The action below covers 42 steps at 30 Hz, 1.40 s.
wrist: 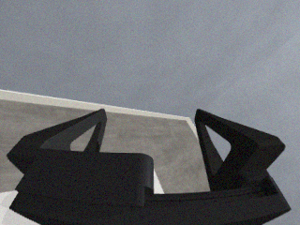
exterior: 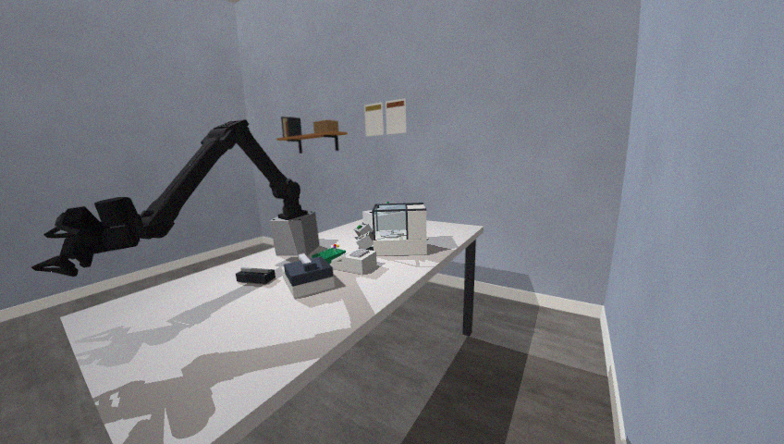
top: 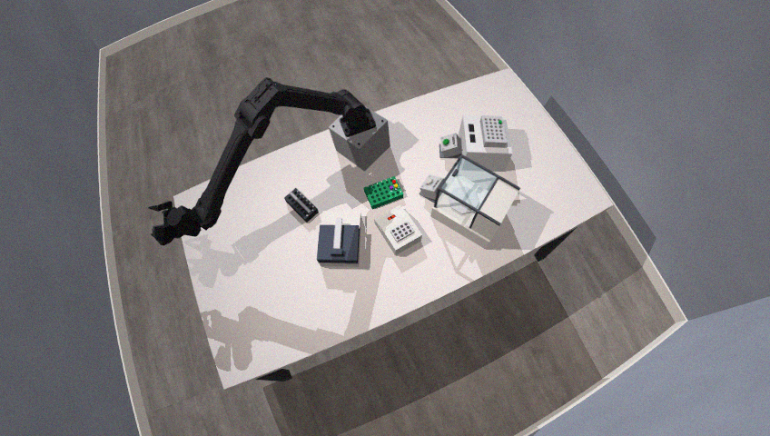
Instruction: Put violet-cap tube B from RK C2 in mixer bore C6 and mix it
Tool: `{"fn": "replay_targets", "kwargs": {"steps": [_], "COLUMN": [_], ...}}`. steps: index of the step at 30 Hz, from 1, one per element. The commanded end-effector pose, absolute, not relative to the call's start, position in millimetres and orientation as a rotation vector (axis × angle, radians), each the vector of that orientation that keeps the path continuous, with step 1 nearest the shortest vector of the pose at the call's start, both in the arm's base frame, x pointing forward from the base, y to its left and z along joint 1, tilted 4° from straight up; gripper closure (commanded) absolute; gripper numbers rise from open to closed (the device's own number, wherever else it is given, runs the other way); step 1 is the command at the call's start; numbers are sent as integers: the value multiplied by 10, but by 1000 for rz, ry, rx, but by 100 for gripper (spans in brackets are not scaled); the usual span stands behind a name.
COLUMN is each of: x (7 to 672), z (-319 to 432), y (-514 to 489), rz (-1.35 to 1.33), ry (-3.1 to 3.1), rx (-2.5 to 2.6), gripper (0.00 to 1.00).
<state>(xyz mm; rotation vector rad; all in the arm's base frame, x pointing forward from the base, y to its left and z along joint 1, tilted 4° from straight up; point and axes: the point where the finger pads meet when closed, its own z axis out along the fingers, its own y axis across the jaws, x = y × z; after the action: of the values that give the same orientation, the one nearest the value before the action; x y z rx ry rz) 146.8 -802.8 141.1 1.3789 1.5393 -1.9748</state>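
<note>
The green rack RK (top: 383, 192) stands in front of the arm's base (top: 359, 134). Several coloured caps sit at its corner, with tube B's violet cap (top: 390, 186) among them, very small. The white mixer MX (top: 480, 134) stands at the table's far end with its grey bore block (top: 494, 129) on top and a green key on its front (top: 447, 143). My gripper (top: 157, 221) is open and empty. It hangs in the air beyond the table's opposite edge, far from the rack and the mixer. It also shows in the exterior view (exterior: 43, 250). The wrist view (wrist: 150, 122) shows only floor and wall between the fingers.
The glass-walled balance BAL (top: 469, 194) stands next to the mixer. The dry block DB (top: 402, 229), the dark spectrophotometer SP (top: 341, 242) and the black magnet block MG (top: 301, 205) follow in a row. All stations stand level.
</note>
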Motion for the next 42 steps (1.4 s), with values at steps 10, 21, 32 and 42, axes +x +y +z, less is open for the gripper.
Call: {"fn": "replay_targets", "kwargs": {"steps": [10, 21, 32, 42], "x": [1472, 1456, 1458, 1588], "z": [1565, 1993, 2089, 2003], "y": [-8049, -8038, -8087, -7572], "rz": [-1979, -1983, -1983, -1983], "ry": [1504, 1473, 1478, 1589], "rx": [1378, 1376, 1378, 1229], "gripper": [0, 64, 64, 64]}}
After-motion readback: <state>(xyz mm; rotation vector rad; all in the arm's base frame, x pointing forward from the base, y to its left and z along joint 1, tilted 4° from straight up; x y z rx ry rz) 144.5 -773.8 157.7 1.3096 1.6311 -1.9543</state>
